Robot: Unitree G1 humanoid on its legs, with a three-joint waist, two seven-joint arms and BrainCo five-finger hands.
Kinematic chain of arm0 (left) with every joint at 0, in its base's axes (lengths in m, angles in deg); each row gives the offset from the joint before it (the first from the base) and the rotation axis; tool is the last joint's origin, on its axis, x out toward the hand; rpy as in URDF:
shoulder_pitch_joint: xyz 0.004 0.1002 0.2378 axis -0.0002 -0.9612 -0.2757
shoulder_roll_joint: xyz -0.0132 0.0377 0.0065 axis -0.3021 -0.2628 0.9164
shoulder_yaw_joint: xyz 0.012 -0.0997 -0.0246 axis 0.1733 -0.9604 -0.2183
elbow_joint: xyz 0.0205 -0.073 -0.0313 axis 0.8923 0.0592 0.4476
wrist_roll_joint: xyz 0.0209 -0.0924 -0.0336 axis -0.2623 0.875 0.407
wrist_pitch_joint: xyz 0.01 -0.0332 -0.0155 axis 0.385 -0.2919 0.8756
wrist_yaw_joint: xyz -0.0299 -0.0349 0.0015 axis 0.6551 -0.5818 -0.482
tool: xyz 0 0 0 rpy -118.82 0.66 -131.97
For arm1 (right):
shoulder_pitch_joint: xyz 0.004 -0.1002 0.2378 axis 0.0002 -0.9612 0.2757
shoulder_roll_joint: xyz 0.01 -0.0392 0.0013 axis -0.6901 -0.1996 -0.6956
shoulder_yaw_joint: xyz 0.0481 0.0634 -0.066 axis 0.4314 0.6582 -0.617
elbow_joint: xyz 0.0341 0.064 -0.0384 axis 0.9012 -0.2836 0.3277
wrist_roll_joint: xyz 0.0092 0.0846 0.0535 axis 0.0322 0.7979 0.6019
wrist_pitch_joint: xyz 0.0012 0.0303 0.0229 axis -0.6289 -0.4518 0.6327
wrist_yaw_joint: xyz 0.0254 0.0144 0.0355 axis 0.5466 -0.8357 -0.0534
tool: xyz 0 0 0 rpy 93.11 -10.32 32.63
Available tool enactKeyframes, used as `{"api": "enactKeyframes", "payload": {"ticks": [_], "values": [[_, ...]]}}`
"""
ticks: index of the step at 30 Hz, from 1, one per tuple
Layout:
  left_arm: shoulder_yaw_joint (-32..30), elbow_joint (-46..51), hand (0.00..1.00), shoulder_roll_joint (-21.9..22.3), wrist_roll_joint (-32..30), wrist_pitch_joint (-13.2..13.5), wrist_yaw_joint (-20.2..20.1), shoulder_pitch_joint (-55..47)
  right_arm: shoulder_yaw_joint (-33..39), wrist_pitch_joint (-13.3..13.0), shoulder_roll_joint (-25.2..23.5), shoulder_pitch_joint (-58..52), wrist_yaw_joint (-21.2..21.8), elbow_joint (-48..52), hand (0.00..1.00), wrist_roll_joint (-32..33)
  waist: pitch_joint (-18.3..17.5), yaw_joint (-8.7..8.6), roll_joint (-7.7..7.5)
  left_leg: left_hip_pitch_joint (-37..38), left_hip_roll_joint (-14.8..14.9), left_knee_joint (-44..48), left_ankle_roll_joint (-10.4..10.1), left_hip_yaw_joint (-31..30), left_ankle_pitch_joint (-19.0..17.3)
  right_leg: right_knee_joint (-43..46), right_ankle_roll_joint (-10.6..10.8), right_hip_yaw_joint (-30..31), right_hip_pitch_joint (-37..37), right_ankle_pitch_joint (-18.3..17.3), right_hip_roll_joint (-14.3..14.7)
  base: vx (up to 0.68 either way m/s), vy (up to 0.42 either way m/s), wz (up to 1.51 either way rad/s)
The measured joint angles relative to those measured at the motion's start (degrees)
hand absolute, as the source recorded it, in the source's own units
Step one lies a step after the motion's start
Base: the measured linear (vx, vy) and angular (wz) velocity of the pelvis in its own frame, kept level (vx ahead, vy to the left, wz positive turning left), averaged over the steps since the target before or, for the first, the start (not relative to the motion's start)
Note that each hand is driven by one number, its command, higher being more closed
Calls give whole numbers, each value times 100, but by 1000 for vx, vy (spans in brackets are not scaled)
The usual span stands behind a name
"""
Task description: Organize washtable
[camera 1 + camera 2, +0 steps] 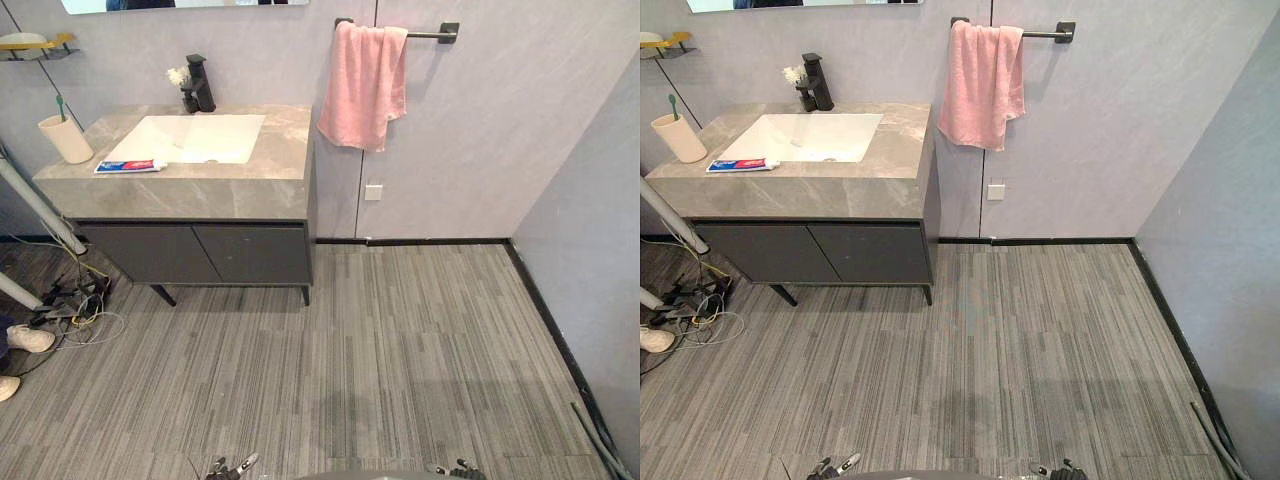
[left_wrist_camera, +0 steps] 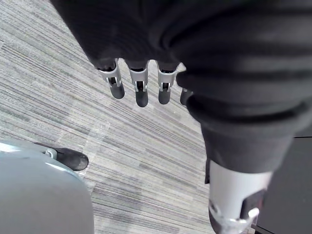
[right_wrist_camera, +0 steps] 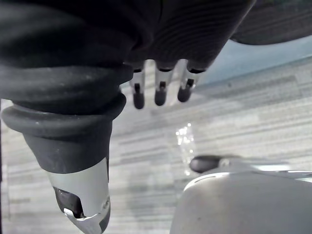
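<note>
- Grey striped floor [image 1: 420,340] is being faced by both hands, well apart from the washtable [image 1: 285,140].
- Left hand [image 2: 141,90] is being hung low, its fingers being held straight and loose, with nothing being gripped.
- Right hand [image 3: 160,92] is being posed the same way, straight-fingered and empty.
- In the eye views both hands are being cut off by the bottom edge.
- On the washtable, a toothpaste tube [image 1: 130,166] is being seen lying at the front of the white sink [image 1: 190,138], and a cream cup [image 1: 66,138] with a green toothbrush [image 1: 60,106] is being seen at the left corner.
- Beside the black tap [image 1: 200,85], something small and white is proving too tiny to be made out.
- A pink towel [image 1: 362,85] is being carried by a wall bar [image 1: 430,35].
</note>
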Motion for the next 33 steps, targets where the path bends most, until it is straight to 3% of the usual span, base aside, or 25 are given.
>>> {"api": "enactKeyframes", "payload": {"ticks": [33], "values": [[-24,-3,0,-17,-3,-4,4,-3,-1,0,-19,-5,1,-1,0,-2,-6,-4,-44,0,0,-4,1,0,0,-4,1,-2,-1,-1,0,0,0,0]]}}
